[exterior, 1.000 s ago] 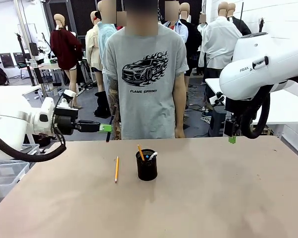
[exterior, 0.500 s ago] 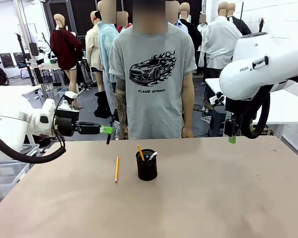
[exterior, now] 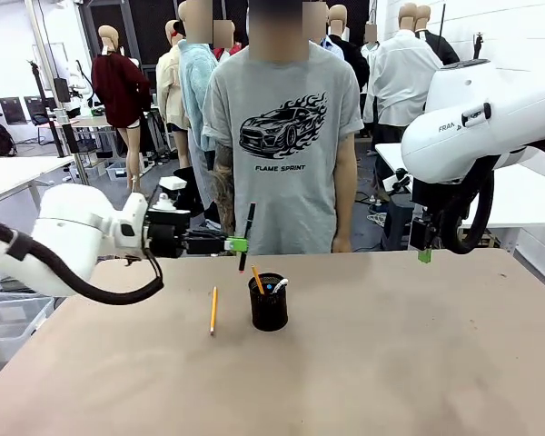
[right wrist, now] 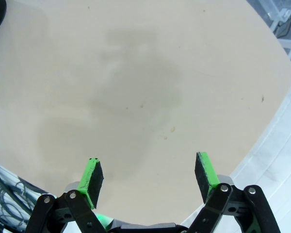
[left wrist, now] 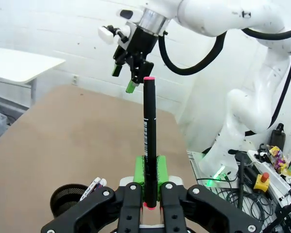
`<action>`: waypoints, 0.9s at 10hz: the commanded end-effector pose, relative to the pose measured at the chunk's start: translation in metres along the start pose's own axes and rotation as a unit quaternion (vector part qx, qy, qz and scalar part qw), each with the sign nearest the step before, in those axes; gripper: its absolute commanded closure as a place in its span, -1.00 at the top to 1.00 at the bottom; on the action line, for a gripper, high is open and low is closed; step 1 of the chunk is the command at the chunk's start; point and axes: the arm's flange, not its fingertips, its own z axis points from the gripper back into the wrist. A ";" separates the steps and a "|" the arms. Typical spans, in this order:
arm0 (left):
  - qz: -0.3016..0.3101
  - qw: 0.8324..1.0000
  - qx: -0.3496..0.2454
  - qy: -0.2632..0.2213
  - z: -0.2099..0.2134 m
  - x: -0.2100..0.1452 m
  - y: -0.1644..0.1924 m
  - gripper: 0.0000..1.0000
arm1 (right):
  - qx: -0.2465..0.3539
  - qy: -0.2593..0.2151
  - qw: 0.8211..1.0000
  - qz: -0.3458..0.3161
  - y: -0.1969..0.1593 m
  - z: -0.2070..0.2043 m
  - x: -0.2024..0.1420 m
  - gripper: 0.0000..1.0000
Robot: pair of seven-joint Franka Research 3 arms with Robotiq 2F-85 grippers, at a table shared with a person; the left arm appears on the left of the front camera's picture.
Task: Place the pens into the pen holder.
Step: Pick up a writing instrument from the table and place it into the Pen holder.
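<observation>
Left end effector (exterior: 239, 243) pinches the black pen (exterior: 246, 234), long axis approx. upright. Pen holder (exterior: 269, 304) stands just below it, slightly to robot's right. Yellow pencil (exterior: 213, 310) lies on the surface (exterior: 391, 363) below-left. Right end effector (exterior: 423, 255) is spread, empty, well apart, so left arm is nearer.

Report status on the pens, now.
Left gripper shut on black pen with red tip, near upright, above-left of black wire-mesh pen holder. Right gripper open, above table. Yellow-orange pencil flat, left of holder.
</observation>
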 end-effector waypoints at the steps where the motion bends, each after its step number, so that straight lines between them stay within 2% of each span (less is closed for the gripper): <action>1: -0.015 1.000 0.001 -0.005 -0.021 -0.006 0.025 -1.00 | -0.001 0.001 1.000 -0.004 0.000 0.000 0.000 0.89; 5: -0.010 1.000 0.003 -0.028 -0.034 -0.013 0.056 -1.00 | -0.001 0.001 1.000 -0.004 0.000 0.000 0.000 0.89; 9: -0.060 0.998 -0.003 -0.034 -0.040 -0.035 0.054 -1.00 | -0.001 0.001 1.000 -0.004 0.000 0.000 0.000 0.89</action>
